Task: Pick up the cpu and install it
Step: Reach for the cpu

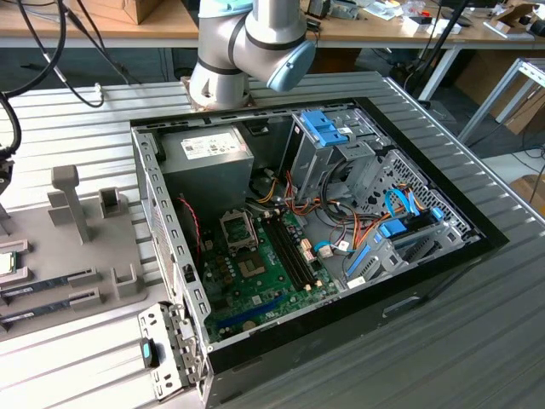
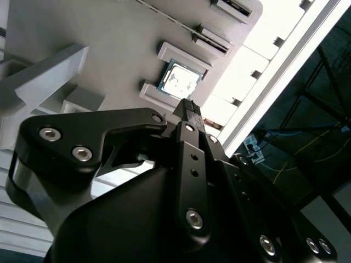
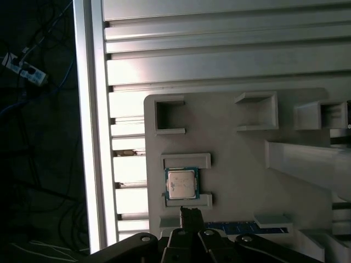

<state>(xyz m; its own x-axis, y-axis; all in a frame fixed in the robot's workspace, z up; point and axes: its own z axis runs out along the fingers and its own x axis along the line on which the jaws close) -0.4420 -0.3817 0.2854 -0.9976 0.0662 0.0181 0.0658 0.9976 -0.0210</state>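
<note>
The cpu [image 3: 181, 183] is a small square chip with a silver top and a thin green edge. It lies flat between two raised holders on the grey fixture plate [image 3: 236, 159]. It is also seen in the second wrist view [image 2: 178, 81] and at the far left edge of the exterior view [image 1: 7, 263]. My gripper [image 3: 190, 210] hovers above the plate just beside the chip, apart from it. Its two black fingertips [image 2: 189, 108] are pressed together and hold nothing. The dark socket frame [image 1: 238, 228] sits on the green motherboard [image 1: 272, 285] inside the open computer case.
The grey plate [image 1: 94, 256] carries upright posts [image 1: 68, 200] and slots with memory sticks [image 1: 51, 281]. It rests on a ribbed aluminium table [image 3: 219, 49] near that table's edge [image 3: 90, 137]. The case [image 1: 341, 281] holds a power supply [image 1: 209, 153], drive cages and loose cables.
</note>
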